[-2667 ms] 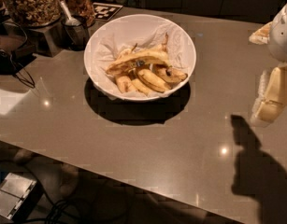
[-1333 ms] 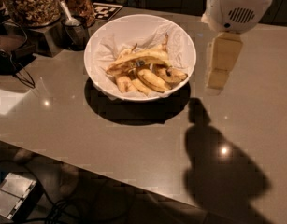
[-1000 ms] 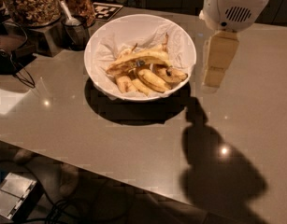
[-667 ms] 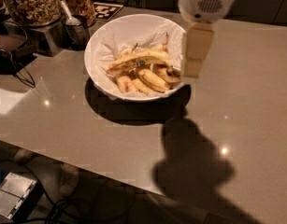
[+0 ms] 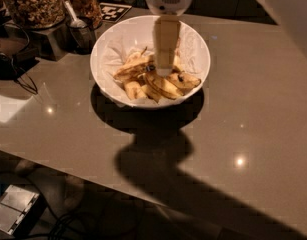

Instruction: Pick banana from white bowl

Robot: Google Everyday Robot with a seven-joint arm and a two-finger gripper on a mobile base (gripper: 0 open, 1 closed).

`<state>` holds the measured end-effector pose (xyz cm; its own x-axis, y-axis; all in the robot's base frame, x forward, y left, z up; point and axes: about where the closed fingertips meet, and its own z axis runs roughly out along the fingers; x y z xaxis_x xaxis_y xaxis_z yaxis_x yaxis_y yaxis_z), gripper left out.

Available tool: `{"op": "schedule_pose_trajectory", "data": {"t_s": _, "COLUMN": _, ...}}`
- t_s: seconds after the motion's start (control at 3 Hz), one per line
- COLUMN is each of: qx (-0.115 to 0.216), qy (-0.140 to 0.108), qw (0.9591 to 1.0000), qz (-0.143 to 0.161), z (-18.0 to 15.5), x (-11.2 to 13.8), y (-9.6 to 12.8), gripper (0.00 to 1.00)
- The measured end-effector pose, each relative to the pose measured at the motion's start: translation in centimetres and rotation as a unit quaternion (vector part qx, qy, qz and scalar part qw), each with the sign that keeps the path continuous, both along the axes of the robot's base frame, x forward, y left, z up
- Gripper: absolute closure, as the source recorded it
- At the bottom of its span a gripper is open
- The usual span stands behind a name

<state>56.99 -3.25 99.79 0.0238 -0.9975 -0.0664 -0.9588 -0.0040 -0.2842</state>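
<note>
Camera view, looking down on a wide grey counter [image 5: 253, 109] under dim light, crossed by the arm's long shadow [image 5: 158, 159]. Centred towards the far side, the white bowl [image 5: 200, 51], lined with crinkled paper [image 5: 113, 54] and holding several bananas. Pushed back at the far left corner, glass jars of nuts [image 5: 33, 4]. Hanging above the bowl's rim, over the middle of the pile, the pale gripper [image 5: 164, 69], pointing straight down and still well above the fruit. Cannot tell whether open or closed from this angle. Lying across the left half of the heap, just left of the gripper's tip, the banana [image 5: 134, 66], long and curved, resting on shorter ones.

Judged risky from here:
- Closing on a neighbouring shorter banana instead, given how tightly packed.
- Snagging the paper lining and dragging it out with the fruit.
- Pinching the soft, bruised banana off-centre and letting it swing or slip back into the bowl on the lift.
</note>
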Motion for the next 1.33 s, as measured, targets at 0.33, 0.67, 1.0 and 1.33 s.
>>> {"op": "schedule_pose_trajectory", "data": {"t_s": 0.33, "qx": -0.001, "qy": 0.005, "qw": 0.9999, "qz": 0.013, "z": -0.9, "x": 2.0, "y": 2.3, "gripper": 0.0}}
{"op": "schedule_pose_trajectory", "data": {"t_s": 0.67, "qx": 0.0, "qy": 0.016, "qw": 0.9997, "qz": 0.021, "z": -2.1, "x": 3.7, "y": 3.9, "gripper": 0.09}}
{"op": "schedule_pose_trajectory", "data": {"t_s": 1.0, "qx": 0.0, "qy": 0.038, "qw": 0.9991, "qz": 0.02, "z": -4.1, "x": 4.8, "y": 4.8, "gripper": 0.26}}
{"op": "schedule_pose_trajectory", "data": {"t_s": 1.33, "qx": -0.002, "qy": 0.068, "qw": 0.9976, "qz": 0.014, "z": -6.8, "x": 5.1, "y": 4.8, "gripper": 0.4}}
